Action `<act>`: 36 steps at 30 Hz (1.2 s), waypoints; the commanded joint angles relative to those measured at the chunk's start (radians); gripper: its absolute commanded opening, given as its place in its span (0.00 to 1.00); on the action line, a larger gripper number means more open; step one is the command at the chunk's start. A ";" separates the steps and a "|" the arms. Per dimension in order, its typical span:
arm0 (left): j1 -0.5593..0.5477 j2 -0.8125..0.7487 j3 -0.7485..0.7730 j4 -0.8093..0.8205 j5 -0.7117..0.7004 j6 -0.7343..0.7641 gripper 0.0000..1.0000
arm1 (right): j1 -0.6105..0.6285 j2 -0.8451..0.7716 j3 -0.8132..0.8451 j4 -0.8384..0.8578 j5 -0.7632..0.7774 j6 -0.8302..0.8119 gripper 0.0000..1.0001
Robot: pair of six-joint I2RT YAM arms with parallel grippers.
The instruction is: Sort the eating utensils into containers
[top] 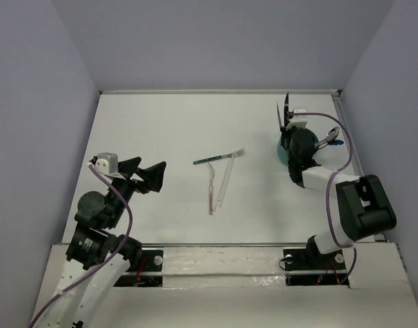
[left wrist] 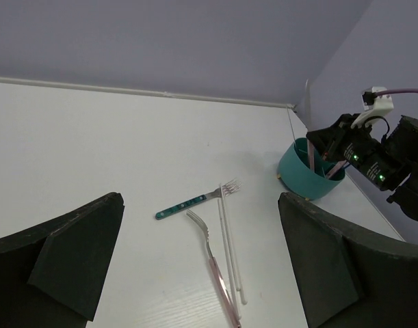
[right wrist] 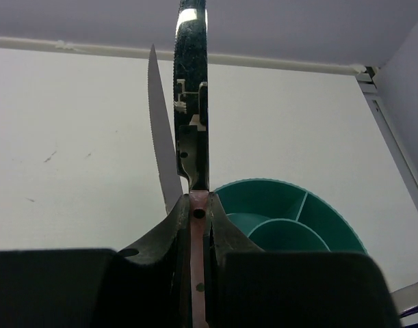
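Two hands are mine on this white bench (top: 161, 123). My left hand (top: 146, 171) hangs low over the left side with its fingers spread wide apart and nothing between them. Near the middle of the bench lie three loose things close together: a teal-handled fork (top: 219, 158) lying crosswise with its tines to the right, a pink-handled piece (top: 211, 188) with a grey curved head just below it, and a pair of white sticks (top: 226, 181) beside that piece, their far ends touching the fork's neck. Well to the right stands the teal cup (left wrist: 301, 174), split inside into compartments. My right hand (right wrist: 197, 212) is above it, fingers pressed together on a thin pink strip (right wrist: 197, 273). A pale serrated blade (right wrist: 162, 137) rises beside my fingers. Past the cup's right rim, a silver spoon's bowl and a blue handle (top: 337, 143) lean outward.
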 commanded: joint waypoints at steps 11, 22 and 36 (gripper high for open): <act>-0.014 -0.032 0.030 0.031 -0.001 0.009 0.99 | -0.004 -0.114 -0.066 -0.036 -0.038 0.103 0.18; -0.014 -0.032 0.030 0.032 -0.001 0.009 0.99 | -0.004 -0.152 -0.062 -0.117 -0.043 0.120 0.30; -0.014 -0.023 0.030 0.032 -0.001 0.009 0.99 | 0.067 -0.301 0.065 -0.445 -0.231 0.259 0.40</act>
